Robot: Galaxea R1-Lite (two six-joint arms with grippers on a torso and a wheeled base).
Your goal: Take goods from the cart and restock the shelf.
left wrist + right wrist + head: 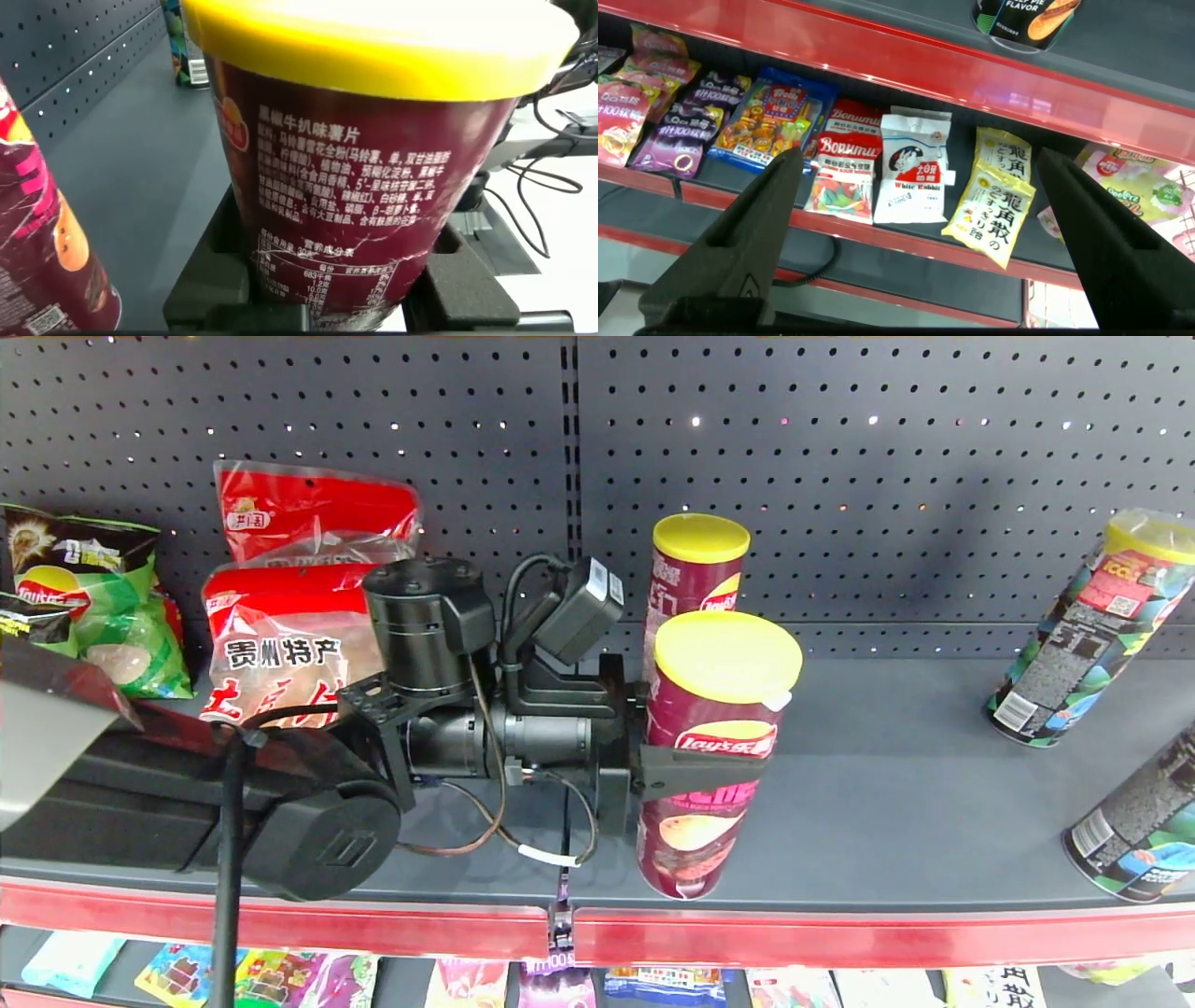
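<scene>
Before grey pegboard (840,476), red-lipped shelf (887,803)

Head faces shelf (887,803); left wrist close, same can (355,187); right wrist lower tier (906,240).

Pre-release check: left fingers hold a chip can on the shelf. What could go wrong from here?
The held can stands near the shelf's red front edge; any drag as the left gripper opens might tip it off. The rear can is close behind, so pushing deeper could topple it.
</scene>
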